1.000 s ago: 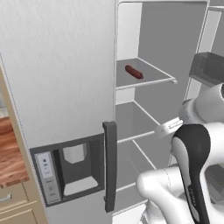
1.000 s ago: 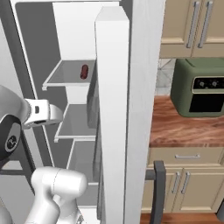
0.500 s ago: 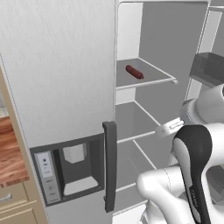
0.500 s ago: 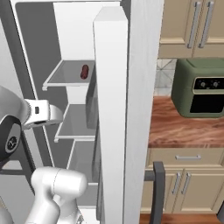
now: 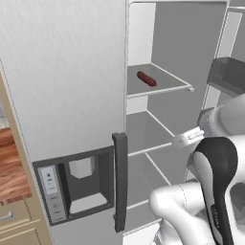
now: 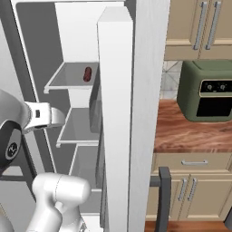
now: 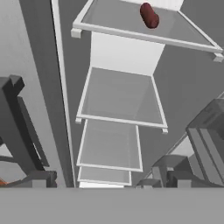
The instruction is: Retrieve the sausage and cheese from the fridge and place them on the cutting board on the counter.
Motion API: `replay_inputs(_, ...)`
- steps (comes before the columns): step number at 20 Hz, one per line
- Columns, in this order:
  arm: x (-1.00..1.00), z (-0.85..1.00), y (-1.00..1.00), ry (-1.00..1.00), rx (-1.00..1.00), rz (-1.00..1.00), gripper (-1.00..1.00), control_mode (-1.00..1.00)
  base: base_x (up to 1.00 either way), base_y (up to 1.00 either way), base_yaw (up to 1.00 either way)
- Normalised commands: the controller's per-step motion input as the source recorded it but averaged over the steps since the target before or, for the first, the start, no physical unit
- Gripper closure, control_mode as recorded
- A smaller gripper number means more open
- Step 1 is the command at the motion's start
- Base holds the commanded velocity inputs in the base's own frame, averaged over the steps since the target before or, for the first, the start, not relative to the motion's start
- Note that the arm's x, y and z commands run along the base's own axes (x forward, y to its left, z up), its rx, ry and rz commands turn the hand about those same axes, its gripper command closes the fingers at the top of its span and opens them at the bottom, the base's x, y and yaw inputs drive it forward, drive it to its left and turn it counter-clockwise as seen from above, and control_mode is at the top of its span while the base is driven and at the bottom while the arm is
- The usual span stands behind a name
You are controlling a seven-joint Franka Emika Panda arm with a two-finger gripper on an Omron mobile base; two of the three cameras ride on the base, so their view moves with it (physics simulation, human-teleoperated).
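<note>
In the left base view, the fridge stands with its right compartment open. Its closed left door carries a dark water dispenser panel and a dark vertical handle. The sausage lies on the upper shelf inside, toward the back. Below it there is a second shelf. The white arm rises from the lower right, and its wrist is in front of the open compartment, at the height of the second shelf. A strip of the counter shows at the left edge, beside the fridge.

In the right base view, the opened fridge door is seen edge-on in the middle. The sausage lies on the upper shelf (here it looks short, as it points toward the camera). To the right, the counter carries a dark green toaster oven, with beige cabinets above it and beige drawers below.

In the hand view, the camera looks into the grey interior. The sausage is near the top edge, resting on the upper shelf. Further shelves follow under it, and door bins show at the right. The fingertips show at the lower left and lower right, so the fingers are spread. Nothing is seen between them.
</note>
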Motion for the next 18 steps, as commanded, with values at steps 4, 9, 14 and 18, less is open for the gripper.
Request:
replay_inputs(4, 0.07, 0.5, -0.03, -0.36, 0.1, 0.0, -1.0, -1.0, 0.0, 0.0, 0.0)
replay_inputs(9, 0.29, 0.45, -0.02, -0.17, 0.09, 0.0, -1.0, -1.0, 0.0, 0.0, 0.0)
replay_inputs(14, 0.39, 0.42, -0.02, 0.0, 0.08, 0.0, -1.0, -1.0, 0.0, 0.0, 0.0)
replay_inputs(18, 0.56, 0.16, 0.0, 0.11, 0.03, 0.0, -1.0, -1.0, 0.0, 0.0, 0.0)
